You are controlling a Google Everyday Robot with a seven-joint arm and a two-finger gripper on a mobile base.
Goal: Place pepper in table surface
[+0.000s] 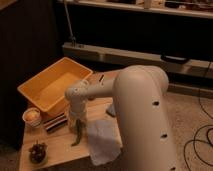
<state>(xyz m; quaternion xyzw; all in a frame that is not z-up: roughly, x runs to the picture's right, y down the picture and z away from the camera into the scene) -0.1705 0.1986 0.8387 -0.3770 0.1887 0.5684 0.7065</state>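
Observation:
My gripper [78, 124] hangs from the white arm over the left half of the table surface [60, 147], a light wooden plank top. It is partly open over the far end of the pepper [78, 136], a long slim green chili. The pepper lies on the planks under the gripper. It is just left of the grey cloth. The arm's bulky white body hides the right part of the table.
A yellow plastic bin [52, 89] stands at the table's back left. A grey cloth [104, 141] lies to the right of the pepper. A black-and-white brush [54, 123] and a small cup [32, 117] sit at the left. A dark clump [37, 152] lies at the front left corner.

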